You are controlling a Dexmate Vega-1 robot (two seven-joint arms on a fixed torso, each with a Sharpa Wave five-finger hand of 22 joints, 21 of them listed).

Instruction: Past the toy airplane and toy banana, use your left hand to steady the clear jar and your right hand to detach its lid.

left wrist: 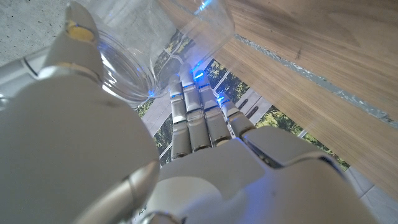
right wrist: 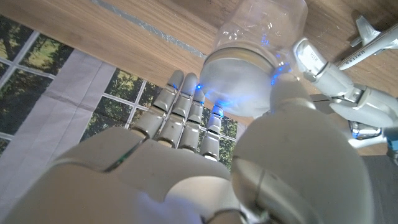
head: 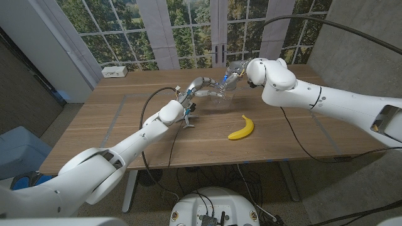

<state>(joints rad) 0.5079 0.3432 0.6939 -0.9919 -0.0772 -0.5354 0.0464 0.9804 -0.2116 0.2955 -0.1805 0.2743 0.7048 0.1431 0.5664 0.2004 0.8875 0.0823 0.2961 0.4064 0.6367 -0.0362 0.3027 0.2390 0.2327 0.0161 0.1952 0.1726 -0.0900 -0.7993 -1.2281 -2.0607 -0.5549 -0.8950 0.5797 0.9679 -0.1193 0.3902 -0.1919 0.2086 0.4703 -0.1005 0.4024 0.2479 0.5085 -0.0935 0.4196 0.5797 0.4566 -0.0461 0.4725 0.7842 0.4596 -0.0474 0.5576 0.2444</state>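
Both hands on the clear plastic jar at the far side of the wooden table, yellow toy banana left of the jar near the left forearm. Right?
Not quite. The yellow toy banana lies right of the clear plastic jar, toward the right arm; the head view shows it. The left hand and right hand are on the jar.

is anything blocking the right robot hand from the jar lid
Nothing visible does. The right robot hand is already at the lid of the clear jar, with the left robot hand on the jar; the toy banana lies nearer the robot.
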